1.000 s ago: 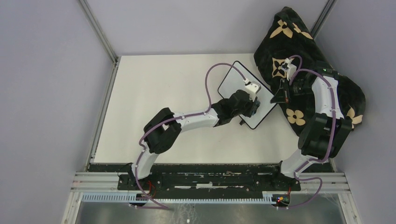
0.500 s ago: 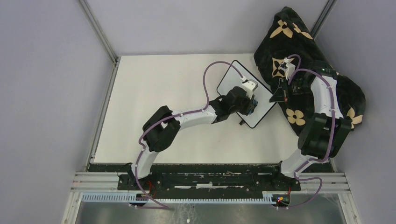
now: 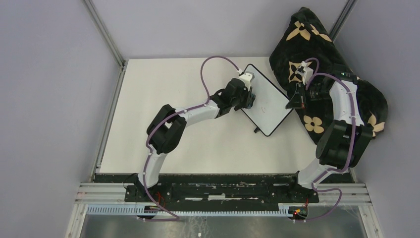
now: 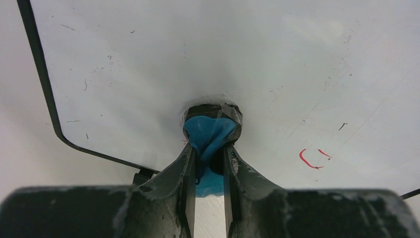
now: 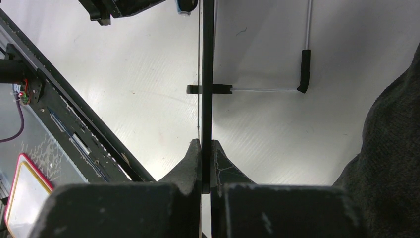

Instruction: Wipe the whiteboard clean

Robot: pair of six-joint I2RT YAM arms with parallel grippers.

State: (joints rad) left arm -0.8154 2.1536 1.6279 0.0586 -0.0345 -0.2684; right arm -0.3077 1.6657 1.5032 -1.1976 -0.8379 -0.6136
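A white tabletop (image 3: 163,99) carries a black blanket with tan flowers (image 3: 324,54) at right. Beside it sits the small black-framed whiteboard (image 3: 267,111), its edge pinched by the right gripper (image 5: 206,148). The left gripper (image 4: 208,156) clamps a blue pad (image 4: 208,134) against the board, near 1 red mark (image 4: 309,159).

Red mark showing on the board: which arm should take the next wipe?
Left. The left tool grips the blue pad, pressed on the whiteboard with the red mark close beside it. The right tool is clamped on the board's edge, apparently steadying it.
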